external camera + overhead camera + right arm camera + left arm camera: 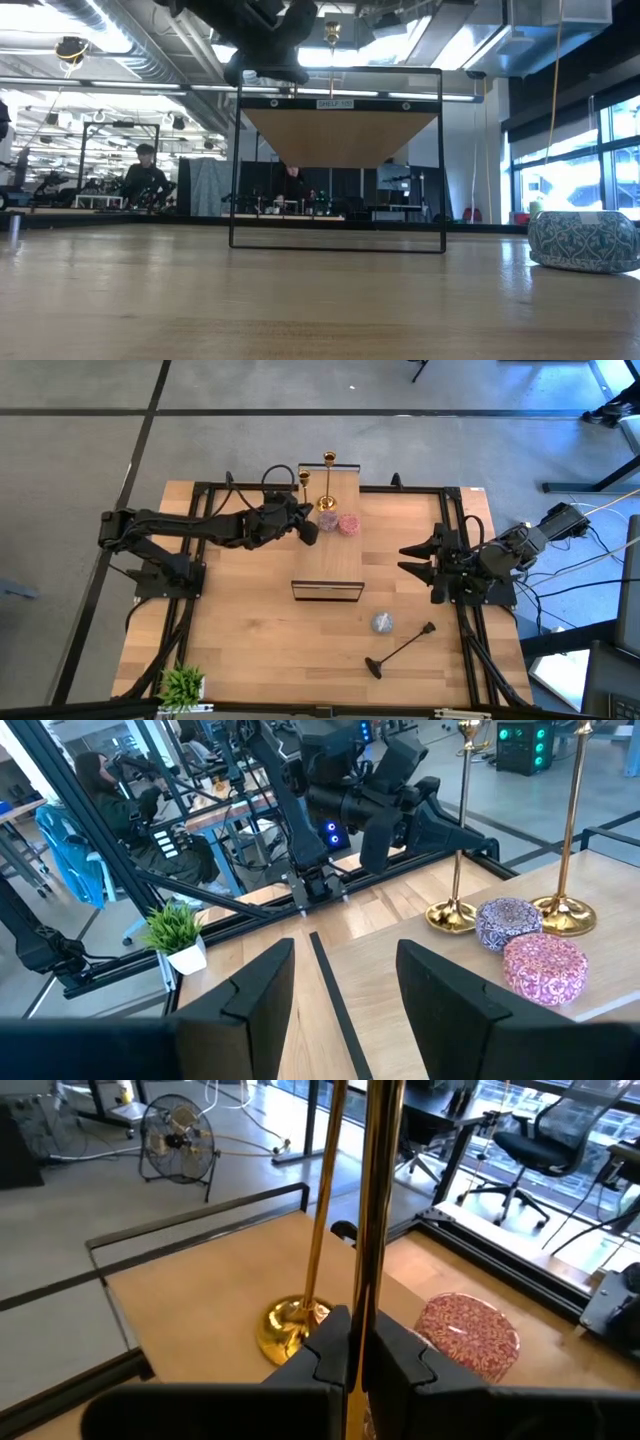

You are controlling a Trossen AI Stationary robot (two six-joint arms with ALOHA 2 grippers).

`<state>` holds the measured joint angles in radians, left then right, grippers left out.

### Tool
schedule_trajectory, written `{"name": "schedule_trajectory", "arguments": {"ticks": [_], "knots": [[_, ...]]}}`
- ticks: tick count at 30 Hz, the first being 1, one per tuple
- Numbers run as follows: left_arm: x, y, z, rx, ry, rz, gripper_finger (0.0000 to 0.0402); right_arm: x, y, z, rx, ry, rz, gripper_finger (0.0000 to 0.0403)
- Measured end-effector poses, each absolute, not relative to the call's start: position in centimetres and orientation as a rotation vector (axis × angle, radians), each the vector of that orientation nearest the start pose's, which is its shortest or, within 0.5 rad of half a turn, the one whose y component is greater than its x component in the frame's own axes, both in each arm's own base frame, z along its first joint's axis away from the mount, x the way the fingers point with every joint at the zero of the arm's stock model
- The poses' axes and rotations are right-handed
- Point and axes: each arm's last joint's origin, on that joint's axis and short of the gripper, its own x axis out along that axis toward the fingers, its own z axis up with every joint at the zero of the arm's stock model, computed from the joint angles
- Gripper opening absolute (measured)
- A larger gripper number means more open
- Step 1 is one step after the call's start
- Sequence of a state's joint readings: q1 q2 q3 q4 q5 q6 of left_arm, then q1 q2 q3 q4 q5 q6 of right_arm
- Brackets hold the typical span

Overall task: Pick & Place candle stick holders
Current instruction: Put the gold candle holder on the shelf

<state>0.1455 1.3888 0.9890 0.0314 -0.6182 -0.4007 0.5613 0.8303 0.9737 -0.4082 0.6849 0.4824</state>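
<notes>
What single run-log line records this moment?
left claw: shut on gold stem, over raised shelf | right claw: open, empty, waiting at table's right | black holder: lying on table

High view looked straight down on the whole table (pixel 250 640). Low view sat at tabletop level, facing the raised shelf (pixel 340 135). Left wrist view was close on a gold stem (pixel 383 1200); right wrist view shared the pink cup (pixel 545 970).
</notes>
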Motion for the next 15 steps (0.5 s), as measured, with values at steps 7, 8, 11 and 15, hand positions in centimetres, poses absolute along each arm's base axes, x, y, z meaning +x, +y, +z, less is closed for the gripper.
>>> {"name": "schedule_trajectory", "arguments": {"ticks": [7,8,11,15], "knots": [[29.7,5.8,29.3,-0.275,0.219,0.815,0.001,14.8,7.1,36.9,0.325,0.181,-0.17,0.0181],[29.7,5.8,29.3,-0.275,0.219,0.811,0.001,14.8,7.1,36.9,0.325,0.181,-0.17,0.0181],[29.7,5.5,29.3,-0.296,0.219,0.787,0.001,14.8,7.1,36.9,0.325,0.182,-0.168,0.0181],[29.9,4.7,29.3,-0.331,0.216,0.734,0.001,14.7,7.1,36.8,0.321,0.188,-0.168,0.0181]]}}
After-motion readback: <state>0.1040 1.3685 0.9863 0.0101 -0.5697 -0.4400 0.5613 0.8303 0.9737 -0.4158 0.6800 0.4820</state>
